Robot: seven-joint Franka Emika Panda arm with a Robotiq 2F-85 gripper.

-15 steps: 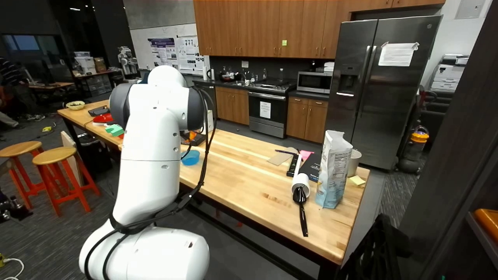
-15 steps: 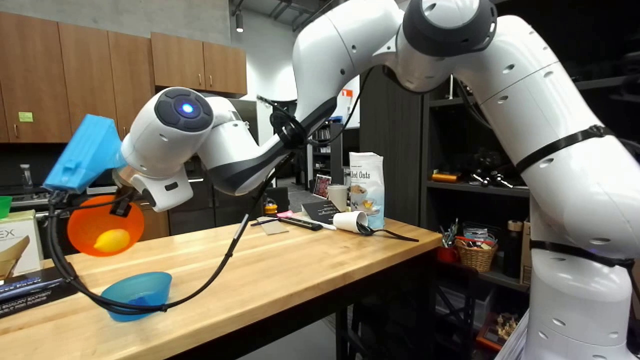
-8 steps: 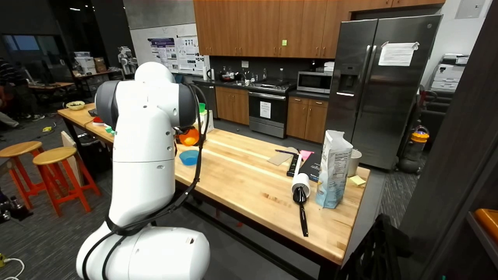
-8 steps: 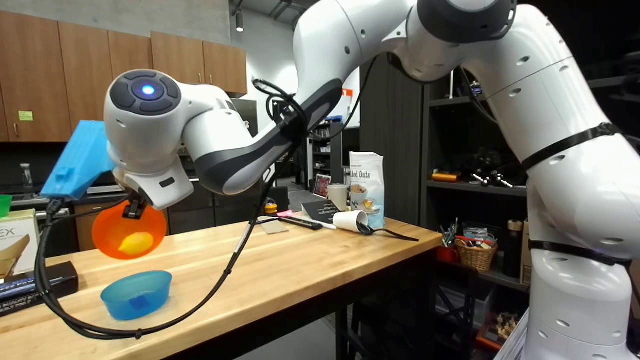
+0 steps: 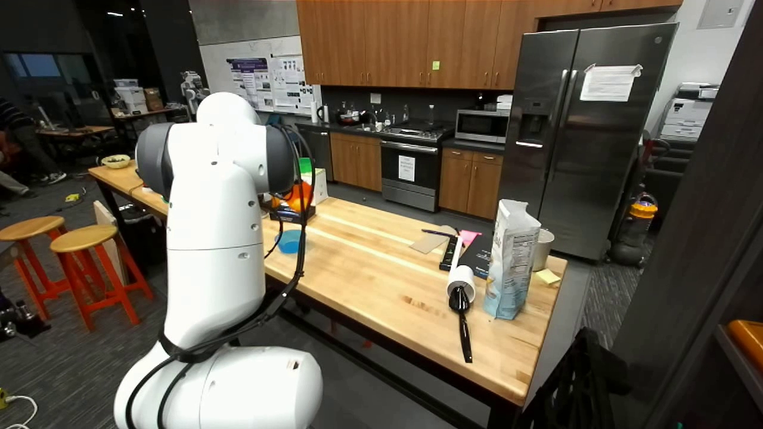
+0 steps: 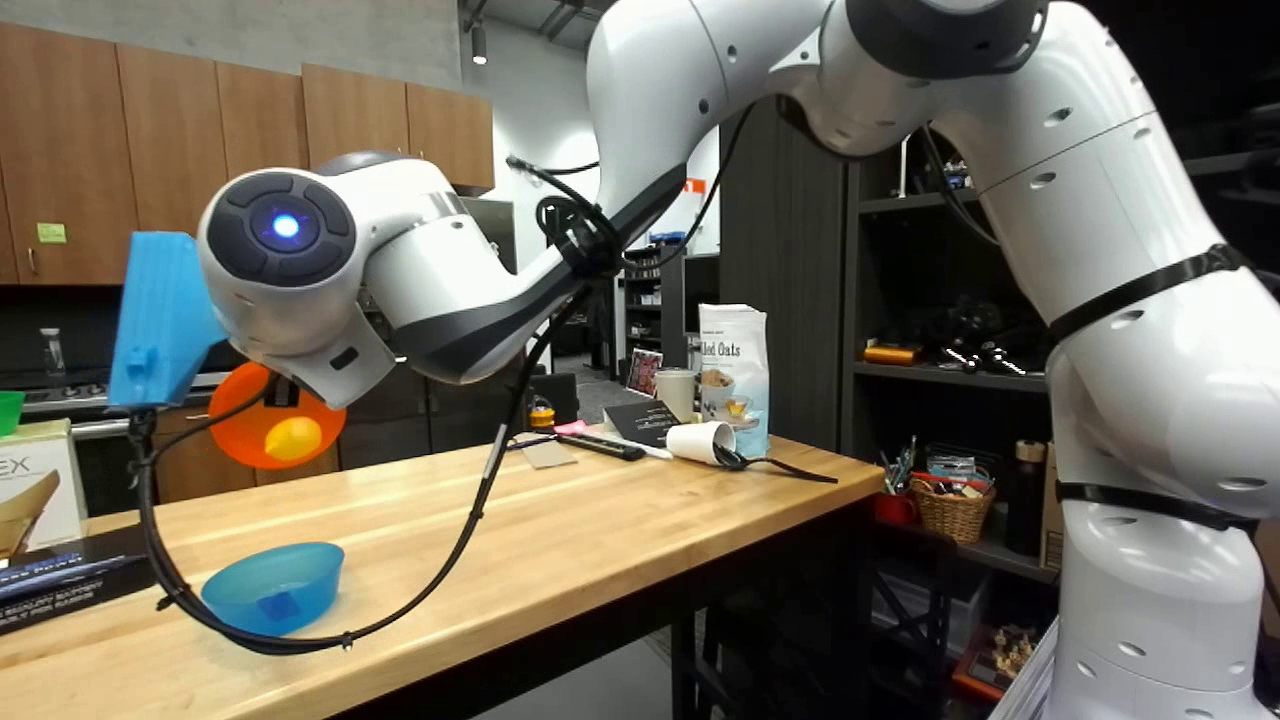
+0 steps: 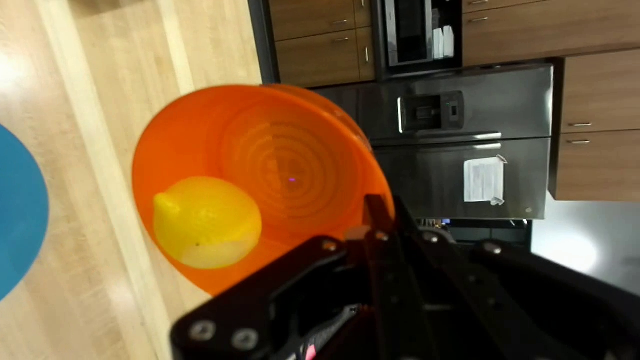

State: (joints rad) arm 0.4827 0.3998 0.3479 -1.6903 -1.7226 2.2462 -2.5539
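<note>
My gripper is shut on the rim of an orange bowl, one finger inside and one outside. The bowl hangs in the air, tilted, and also shows in both exterior views. A yellow lemon lies inside it against the lower wall; it also shows in an exterior view. A blue bowl stands upright on the table below the orange bowl, apart from it. Its edge shows at the left of the wrist view. A dark blue patch shows through its wall; I cannot tell what it is.
A black cable loops from the wrist past the blue bowl. A black box and a white box stand nearby. Further along the wooden table are an oats bag, a tipped white cup and a remote.
The orange bowl, with the lemon in it, has moved right in an exterior view, dipping a little and then rising. The wrist has turned and the arm has shifted. The grip is held throughout.
</note>
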